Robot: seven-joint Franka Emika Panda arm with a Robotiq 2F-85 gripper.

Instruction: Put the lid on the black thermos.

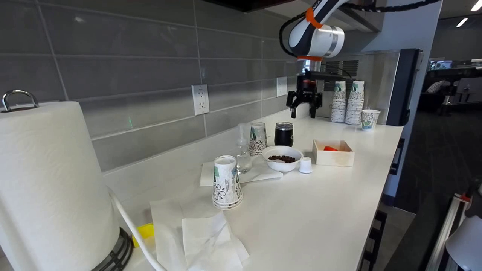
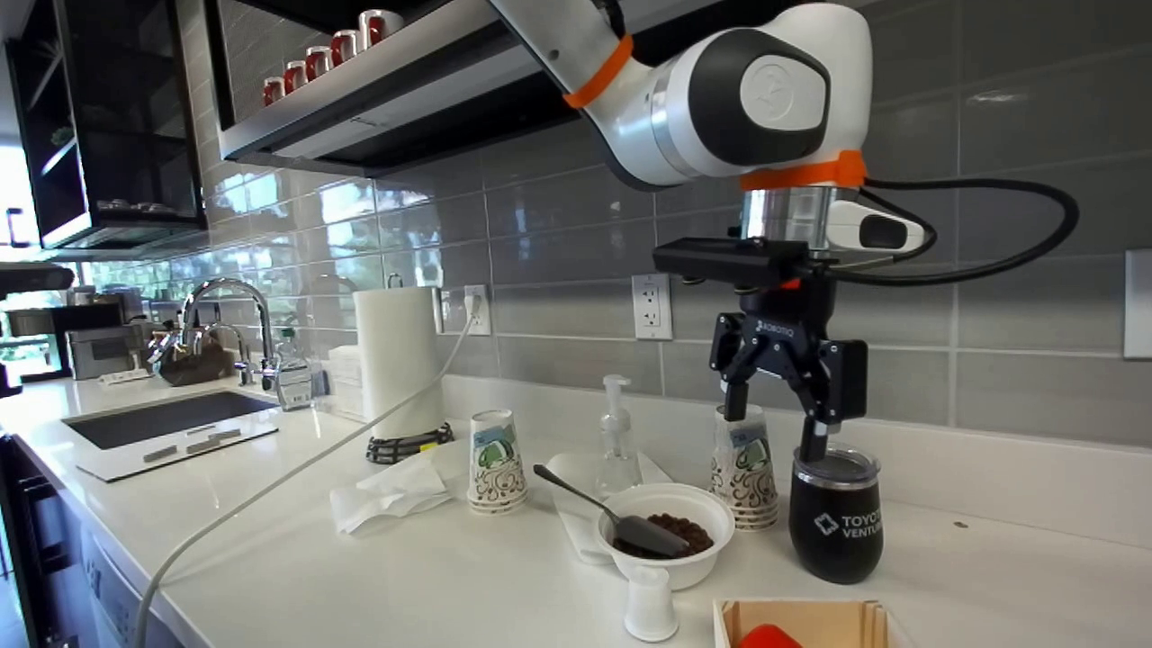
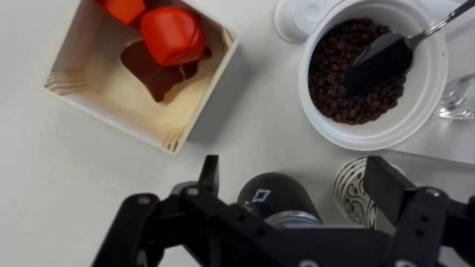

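Observation:
The black thermos (image 1: 284,136) stands upright on the counter near the wall in an exterior view; it also shows in an exterior view with white lettering (image 2: 836,526) and in the wrist view (image 3: 278,193). Its top has a silver, glassy-looking rim. I cannot tell whether that is a lid, and I see no separate lid elsewhere. My gripper (image 1: 303,113) is open with nothing between its fingers. It hangs pointing down above the thermos area, in both exterior views (image 2: 775,423). In the wrist view its fingers (image 3: 293,165) are spread wide, and its body hides part of the thermos top.
A patterned paper cup stack (image 2: 745,472) stands beside the thermos. A white bowl (image 3: 371,142) holds dark beans and a scoop. A small white cup (image 2: 650,607), a wooden box (image 3: 122,128) with red items and a pump bottle (image 2: 618,445) are nearby. The tiled wall runs behind.

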